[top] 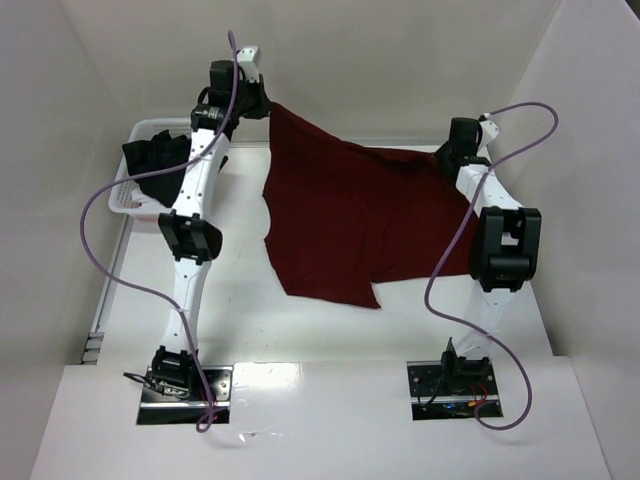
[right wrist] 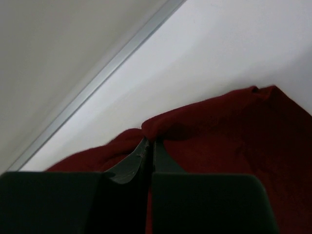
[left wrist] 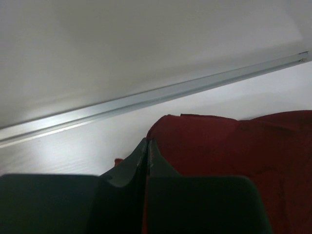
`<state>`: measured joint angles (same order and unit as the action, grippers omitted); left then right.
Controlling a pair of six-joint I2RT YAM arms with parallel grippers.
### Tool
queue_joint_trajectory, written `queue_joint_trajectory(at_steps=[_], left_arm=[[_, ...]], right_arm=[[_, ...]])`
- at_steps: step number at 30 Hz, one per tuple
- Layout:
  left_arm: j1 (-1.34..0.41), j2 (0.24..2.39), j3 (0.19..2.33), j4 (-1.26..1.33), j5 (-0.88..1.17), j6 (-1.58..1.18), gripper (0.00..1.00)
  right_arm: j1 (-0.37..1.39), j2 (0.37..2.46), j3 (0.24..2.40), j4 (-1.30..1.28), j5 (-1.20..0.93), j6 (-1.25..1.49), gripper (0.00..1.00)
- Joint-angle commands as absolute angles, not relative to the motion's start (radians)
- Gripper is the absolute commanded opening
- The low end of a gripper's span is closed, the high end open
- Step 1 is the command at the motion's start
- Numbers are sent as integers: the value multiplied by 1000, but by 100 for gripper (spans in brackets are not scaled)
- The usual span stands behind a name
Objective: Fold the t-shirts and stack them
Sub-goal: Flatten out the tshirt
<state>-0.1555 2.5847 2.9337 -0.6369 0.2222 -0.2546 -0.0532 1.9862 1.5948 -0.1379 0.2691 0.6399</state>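
The large dark red cloth t-shirt (top: 350, 215) hung spread across the middle of the frame above the white table (top: 330, 340). The left gripper (left wrist: 147, 141) had its jaws pressed together on the shirt's upper-left corner, and the right gripper (right wrist: 148, 141) pinched the right corner likewise. A black cloth t-shirt (top: 155, 155) lay in the white plastic mesh basket (top: 125, 205) at upper left.

White-shelled left arm (top: 186, 290), frame left, and right arm (top: 482, 190), frame right: black joint housings, shiny metal base plates (top: 216, 384), a looping purple cable (top: 92, 240) on each. Left gripper (left wrist: 147, 144) and right gripper (right wrist: 148, 144) end in matte black wedge-shaped fingers.
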Motion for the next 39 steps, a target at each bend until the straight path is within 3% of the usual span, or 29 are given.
queue_joint_trajectory(at_steps=[1, 7, 11, 16, 21, 25, 30, 35, 39], left_arm=[[-222, 2482, 3077, -721, 154, -166, 0], [-382, 2228, 3096, -880, -27, -120, 0], [-541, 2036, 3068, -955, -150, -152, 0], [-695, 1806, 3068, -1049, -328, -201, 0], [-695, 1568, 2999, -1140, -370, -245, 0], [-695, 1380, 2803, -1051, -394, -219, 0], [-695, 986, 2076, -602, -345, -221, 0], [-695, 933, 1834, -508, -353, -212, 0], [-695, 1030, 1760, -456, -397, -163, 0]], right_arm=[[-57, 1788, 1514, -9, 212, 601, 0], [-46, 1328, 1324, -11, 169, 552, 0], [29, 1069, 1315, -118, 219, 476, 0], [121, 872, 1336, -169, 229, 451, 0], [130, 694, 1322, -193, 250, 477, 0], [130, 693, 1333, -218, 261, 468, 0], [140, 707, 1312, -199, 247, 491, 0], [140, 758, 1322, -210, 313, 466, 0], [140, 837, 1301, -210, 380, 446, 0]])
